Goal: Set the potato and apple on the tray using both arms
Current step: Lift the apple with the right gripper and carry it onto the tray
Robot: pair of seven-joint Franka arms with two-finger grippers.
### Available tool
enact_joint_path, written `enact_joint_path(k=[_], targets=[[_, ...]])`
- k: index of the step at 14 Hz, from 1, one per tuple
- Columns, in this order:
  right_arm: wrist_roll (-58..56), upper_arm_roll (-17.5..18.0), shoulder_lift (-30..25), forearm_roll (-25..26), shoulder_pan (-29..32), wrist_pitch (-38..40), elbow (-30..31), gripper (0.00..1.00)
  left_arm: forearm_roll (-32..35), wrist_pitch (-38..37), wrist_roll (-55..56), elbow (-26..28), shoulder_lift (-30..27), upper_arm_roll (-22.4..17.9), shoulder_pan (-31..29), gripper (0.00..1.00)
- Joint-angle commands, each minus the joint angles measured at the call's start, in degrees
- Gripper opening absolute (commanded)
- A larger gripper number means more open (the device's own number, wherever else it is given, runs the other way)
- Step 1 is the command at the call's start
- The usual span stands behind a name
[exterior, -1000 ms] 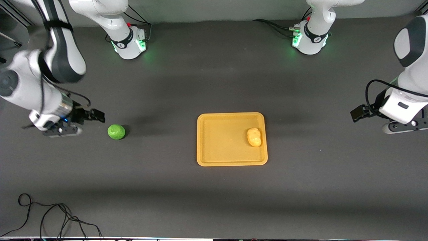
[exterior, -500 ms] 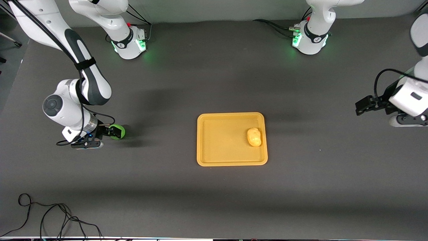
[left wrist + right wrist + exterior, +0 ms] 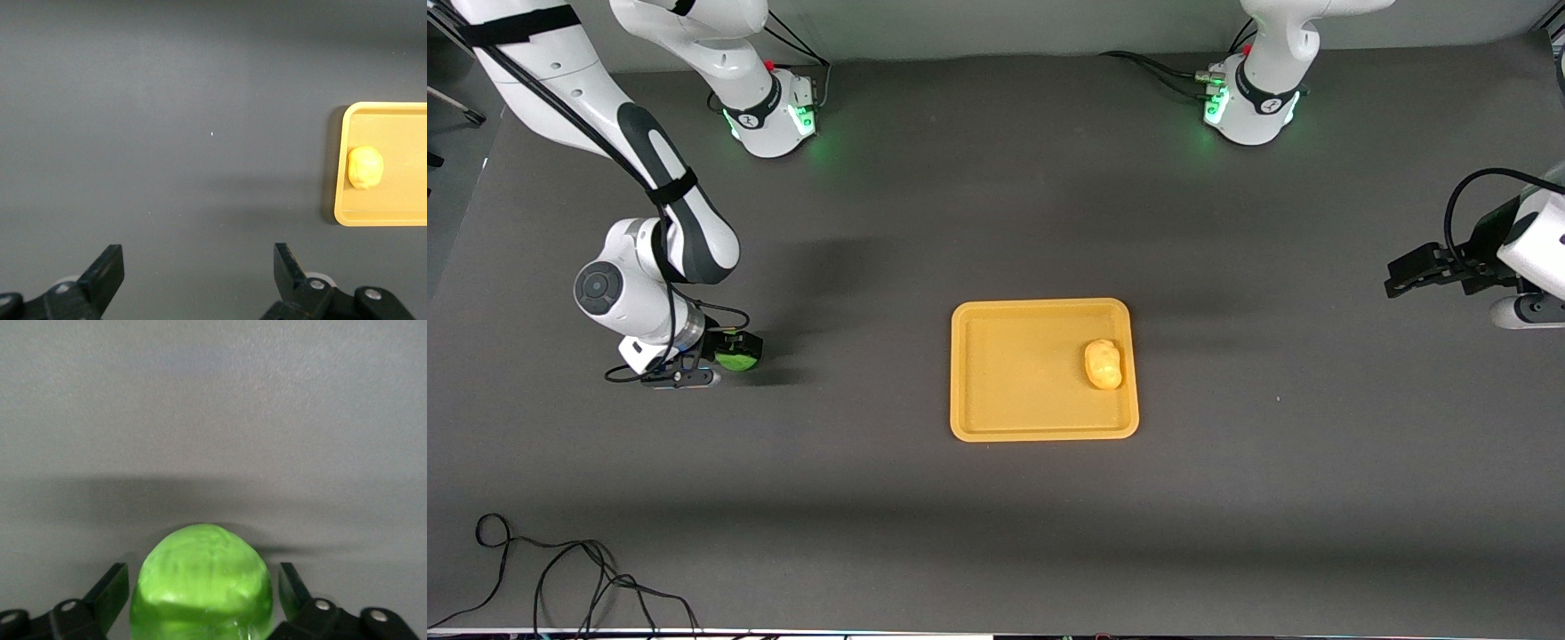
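The green apple [image 3: 735, 359] lies on the dark table toward the right arm's end. My right gripper [image 3: 734, 349] is down at the table and open, with one finger on each side of the apple and a small gap at each. In the right wrist view the apple [image 3: 200, 577] fills the space between the fingers [image 3: 110, 590]. The potato [image 3: 1104, 364] lies on the yellow-orange tray [image 3: 1014, 378], by the rim toward the left arm's end. My left gripper [image 3: 1412, 271] is open and empty over the table's left-arm end. Its wrist view shows the tray [image 3: 400, 217] and the potato [image 3: 365, 167].
A loose black cable [image 3: 560, 578] lies on the table at the corner nearest the front camera, at the right arm's end. The two arm bases [image 3: 769, 111] [image 3: 1249, 107] stand along the edge farthest from that camera.
My right gripper has come in over the apple and lowered until its fingers straddle it. My left gripper has drawn away from the tray toward its end of the table.
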State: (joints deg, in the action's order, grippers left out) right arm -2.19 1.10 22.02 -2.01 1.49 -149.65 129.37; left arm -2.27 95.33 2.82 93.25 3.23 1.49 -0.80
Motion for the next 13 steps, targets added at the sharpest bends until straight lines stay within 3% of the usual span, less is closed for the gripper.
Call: enact_joint_path(k=[1, 2, 5, 9, 13], targets=[[0.35, 0.04, -0.14, -0.71, 0.00, -0.65, 0.27, 0.52, 0.07, -1.03, -0.80, -0.87, 0.11, 0.44, -0.61, 1.00], [-0.09, 0.04, -0.23, -0.71, 0.18, 0.31, -0.08, 0.43, 0.25, -1.20, -0.80, -0.79, 0.11, 0.44, -0.52, 1.00], [-0.70, -1.01, -3.46, -0.71, 0.09, 5.22, -4.10, 0.42, 0.42, -1.20, -0.98, -0.43, -0.33, 0.44, -0.52, 1.00], [0.61, -0.58, -5.06, -0.71, -0.61, 30.15, -22.44, 0.42, 1.30, -1.20, -1.07, -0.52, -0.33, 0.53, -0.61, 1.00], [10.68, -0.58, -3.31, -0.10, -9.28, 38.46, -36.35, 0.42, 1.22, -0.59, -0.98, -0.61, -0.07, 0.44, -0.69, 1.00]])
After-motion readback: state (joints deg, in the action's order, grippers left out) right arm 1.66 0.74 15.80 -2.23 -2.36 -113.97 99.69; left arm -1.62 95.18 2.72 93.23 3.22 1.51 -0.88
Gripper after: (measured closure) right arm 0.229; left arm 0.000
